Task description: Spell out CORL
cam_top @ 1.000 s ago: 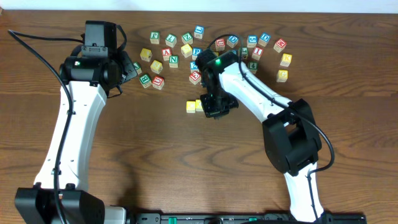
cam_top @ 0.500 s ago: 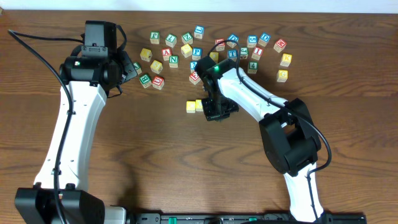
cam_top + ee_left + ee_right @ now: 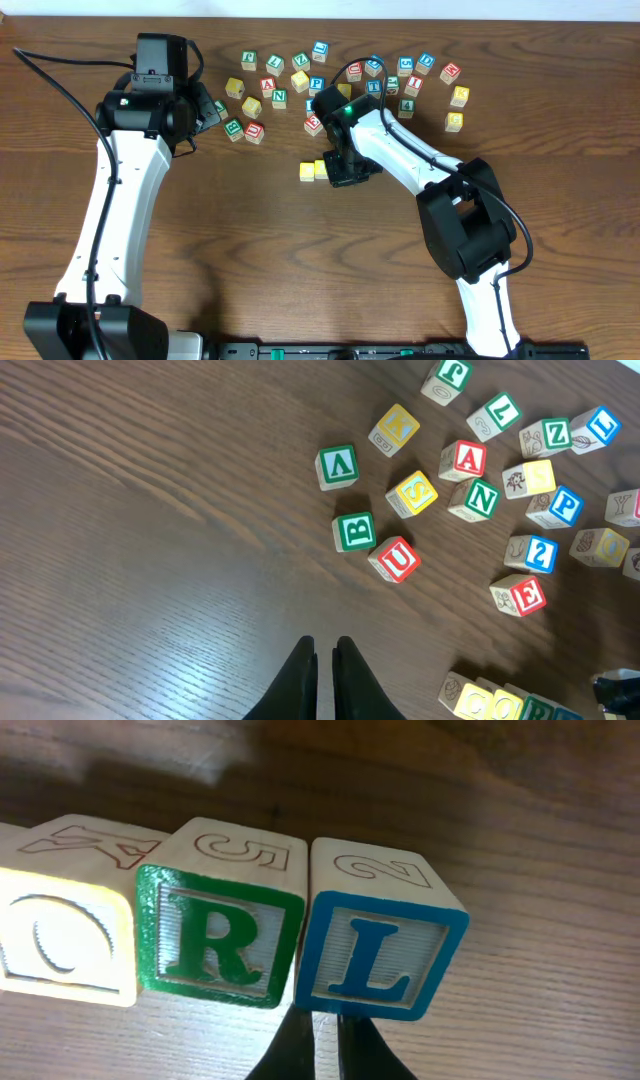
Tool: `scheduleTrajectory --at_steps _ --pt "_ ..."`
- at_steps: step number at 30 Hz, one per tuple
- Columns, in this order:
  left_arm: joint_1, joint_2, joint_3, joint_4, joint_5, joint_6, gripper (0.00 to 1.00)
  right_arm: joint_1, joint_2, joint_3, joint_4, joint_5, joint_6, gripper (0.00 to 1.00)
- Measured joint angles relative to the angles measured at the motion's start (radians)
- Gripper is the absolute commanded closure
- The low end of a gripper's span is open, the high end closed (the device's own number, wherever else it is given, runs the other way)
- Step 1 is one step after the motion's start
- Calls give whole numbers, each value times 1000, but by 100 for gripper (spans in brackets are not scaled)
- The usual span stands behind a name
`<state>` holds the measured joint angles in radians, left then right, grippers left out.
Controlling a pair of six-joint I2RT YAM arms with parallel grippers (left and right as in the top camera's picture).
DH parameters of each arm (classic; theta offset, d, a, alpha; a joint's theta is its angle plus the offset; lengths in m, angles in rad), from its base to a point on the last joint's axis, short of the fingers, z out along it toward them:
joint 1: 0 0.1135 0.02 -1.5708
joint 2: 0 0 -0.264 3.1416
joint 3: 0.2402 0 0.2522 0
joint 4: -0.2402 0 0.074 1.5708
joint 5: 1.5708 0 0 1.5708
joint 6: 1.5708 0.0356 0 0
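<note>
Four cubes stand in a row. In the overhead view the pale-yellow C cube [image 3: 307,172] and O cube [image 3: 321,169] show, while my right gripper [image 3: 345,171] covers the other two. The right wrist view shows the O cube [image 3: 60,945], the green R cube [image 3: 220,935] and the blue L cube [image 3: 380,950] side by side. My right gripper [image 3: 325,1028] is shut and empty, tips at the L cube's lower left corner. My left gripper [image 3: 323,658] is shut on nothing above bare table, left of the loose cubes [image 3: 395,560].
Several loose letter and number cubes [image 3: 279,98] lie scattered along the back of the table, from the left gripper [image 3: 207,113] across to a yellow cube [image 3: 454,121] at the right. The row's left end [image 3: 470,700] shows at the left wrist view's bottom right.
My right gripper has shifted slightly left toward the row and stays low over the R and L cubes. The left arm has not moved.
</note>
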<state>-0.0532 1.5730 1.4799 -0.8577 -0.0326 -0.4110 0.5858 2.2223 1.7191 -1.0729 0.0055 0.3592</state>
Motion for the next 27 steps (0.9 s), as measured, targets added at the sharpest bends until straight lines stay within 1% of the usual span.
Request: scheduleTrajectory --at_steps 4,13,16,20,23,27 --pt "0 0 0 0 0 0 92 0 0 0 0 10 0 99" --pt "0 0 0 0 0 0 92 0 -27 9 -21 -36 -10 97" --pt "0 0 0 0 0 0 92 -2 -78 24 14 -34 -6 95" --pt "0 0 0 0 0 0 92 -11 -140 50 115 -26 8 95" --pt "0 0 0 -1 0 0 92 -18 -141 59 159 -2 31 96" --pt "0 0 0 -6 0 0 92 -22 -97 59 179 39 65 97"
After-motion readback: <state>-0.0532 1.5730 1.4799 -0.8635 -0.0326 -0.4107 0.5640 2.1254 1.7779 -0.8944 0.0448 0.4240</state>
